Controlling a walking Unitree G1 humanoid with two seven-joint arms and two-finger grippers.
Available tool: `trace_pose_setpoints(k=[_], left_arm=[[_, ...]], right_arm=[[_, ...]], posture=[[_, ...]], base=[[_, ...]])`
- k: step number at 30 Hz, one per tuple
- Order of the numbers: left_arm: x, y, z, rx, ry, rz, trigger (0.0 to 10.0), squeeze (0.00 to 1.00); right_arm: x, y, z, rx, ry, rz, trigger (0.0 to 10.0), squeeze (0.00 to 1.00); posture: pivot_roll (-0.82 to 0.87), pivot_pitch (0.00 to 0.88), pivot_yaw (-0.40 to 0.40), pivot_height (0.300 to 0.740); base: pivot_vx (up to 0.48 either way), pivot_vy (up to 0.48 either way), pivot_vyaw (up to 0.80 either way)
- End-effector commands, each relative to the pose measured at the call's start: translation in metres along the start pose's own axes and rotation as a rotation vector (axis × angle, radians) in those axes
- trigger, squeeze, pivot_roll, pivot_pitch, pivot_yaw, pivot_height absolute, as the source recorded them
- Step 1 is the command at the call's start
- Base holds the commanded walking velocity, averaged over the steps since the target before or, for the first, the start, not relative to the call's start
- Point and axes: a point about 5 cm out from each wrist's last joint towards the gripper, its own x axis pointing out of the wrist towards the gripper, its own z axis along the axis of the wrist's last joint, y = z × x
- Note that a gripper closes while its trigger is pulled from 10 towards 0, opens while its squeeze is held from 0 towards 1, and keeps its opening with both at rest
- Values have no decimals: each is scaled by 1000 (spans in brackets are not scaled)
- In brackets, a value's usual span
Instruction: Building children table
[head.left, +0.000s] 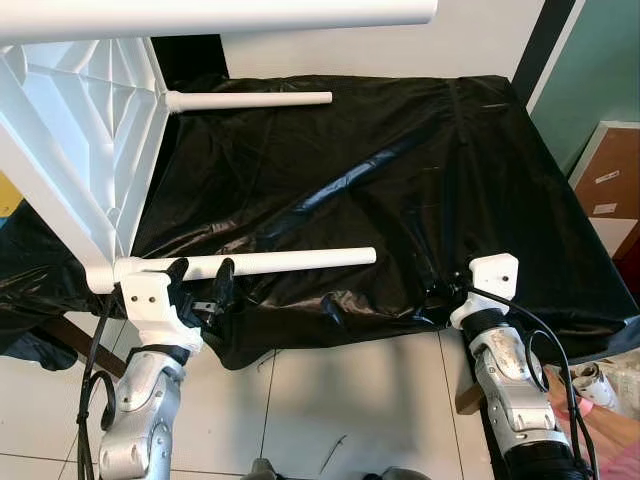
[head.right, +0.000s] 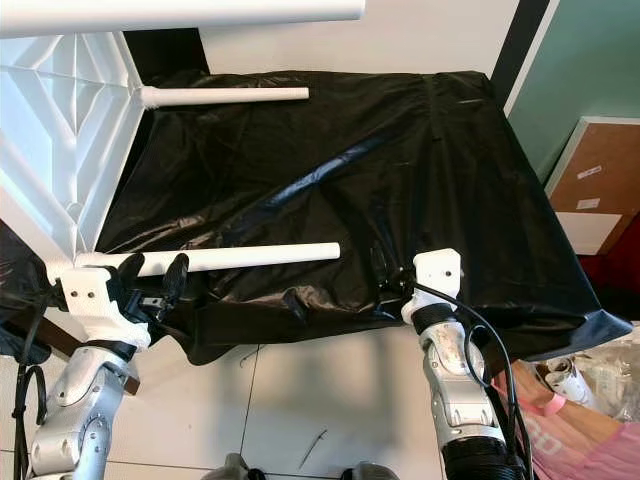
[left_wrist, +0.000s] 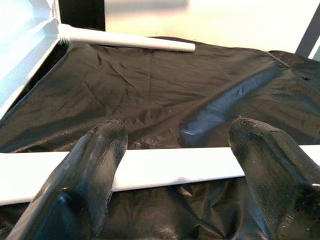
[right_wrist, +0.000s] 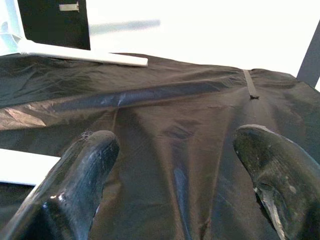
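The white tabletop (head.left: 70, 130) stands on its side at the left of the black sheet (head.left: 400, 180), and the left hand (head.left: 200, 285) is open over its near leg (head.left: 270, 262), while the right hand (right_wrist: 175, 170) hovers open over the sheet.

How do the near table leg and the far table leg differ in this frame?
The near leg lies under the open fingers of the left claw; the far leg has no claw near it. The near leg reaches further across the black sheet than the far leg. Both are white, round, and stick out sideways from the tipped white tabletop.
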Motion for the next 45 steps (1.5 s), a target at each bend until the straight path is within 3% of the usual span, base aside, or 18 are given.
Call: trace_pose_setpoints(k=[1,26,31,33,38,45], left_arm=[[-1,6,0,6,9,85,10000,0],[0,7,2,38,24,68,10000,0],[2,5,1,70,56,20,10000,0],[4,3,-2,78,116,-79,10000,0],[5,-3,-5,100,176,-206,10000,0],[14,-1,-5,116,189,-217,10000,0]], right_arm=[[0,-1,-2,5,1,-4,10000,0],[-1,-2,-3,4,5,-10,10000,0],[-1,-3,-4,3,8,-14,10000,0],[0,-2,-4,3,6,-18,10000,0],[1,-2,-2,3,-1,-19,10000,0],[1,-3,-1,-3,-7,-22,10000,0]], posture=[[-10,37,-5,740],[-4,50,-3,740],[-3,55,-2,740],[-7,61,2,740],[-10,65,4,740],[-15,71,11,740]], base=[[0,371,0],[0,417,0],[0,0,0],[0,0,0],[0,0,0],[0,0,0]])
